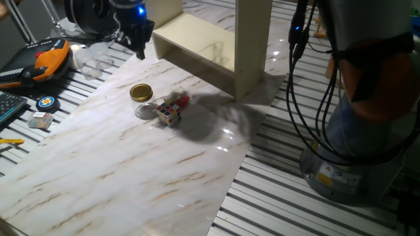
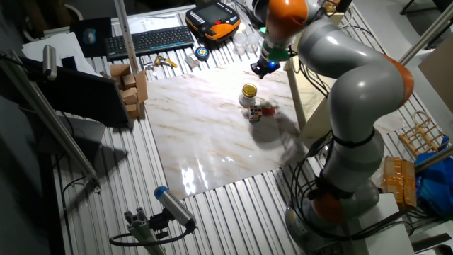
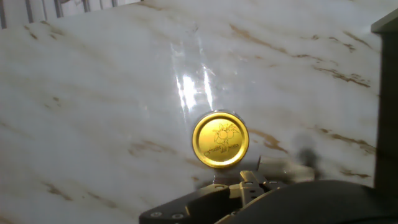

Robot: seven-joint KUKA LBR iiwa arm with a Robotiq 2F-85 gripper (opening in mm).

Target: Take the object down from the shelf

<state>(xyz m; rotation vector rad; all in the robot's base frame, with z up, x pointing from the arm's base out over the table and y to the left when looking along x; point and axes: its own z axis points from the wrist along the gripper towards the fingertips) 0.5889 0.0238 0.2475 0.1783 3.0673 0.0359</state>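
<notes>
While the arm (image 2: 354,92) is reaching across the right of the other fixed view, the marble surface (image 1: 118,177) is showing in each frame, and the shelf (image 1: 210,46) is standing at its upper edge. No object is showing on the shelf boards; the jar (image 1: 141,94) with the gold lid and the cube (image 1: 169,113) are lying on the surface, centre frame, touching or nearly so. The pincer (image 1: 139,40) is hanging upper left of the jar, beside the shelf's left end. It is shut and holding nothing. Only the hand view is showing the lid (image 3: 220,140) directly below; no view is showing the shelf whole.
</notes>
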